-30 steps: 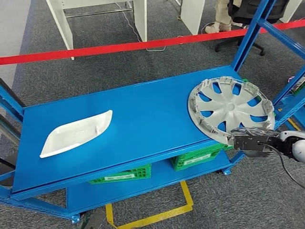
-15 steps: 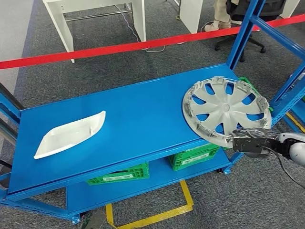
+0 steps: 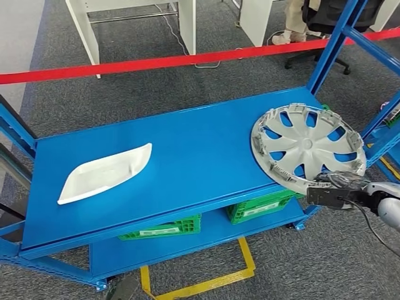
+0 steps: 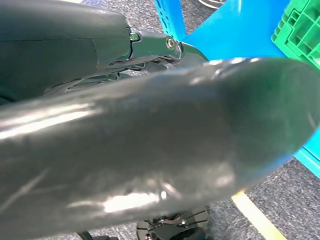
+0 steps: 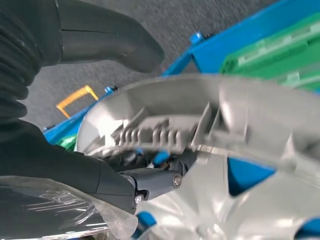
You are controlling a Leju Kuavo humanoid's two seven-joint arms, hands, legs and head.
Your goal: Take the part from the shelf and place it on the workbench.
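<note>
From the head view you see the silver hubcap [image 3: 309, 147] lying at the right end of the blue shelf [image 3: 189, 156], its near edge hanging over the front lip. Your right hand [image 3: 337, 189] grips that overhanging rim. A white tray [image 3: 104, 173] lies well apart at the left end, and green crates [image 3: 257, 205] sit on the level below. In the right wrist view, the fingers [image 5: 151, 182] reach over the rim with the thumb outside it. Whether your left hand is clenched or released, you cannot tell.
</note>
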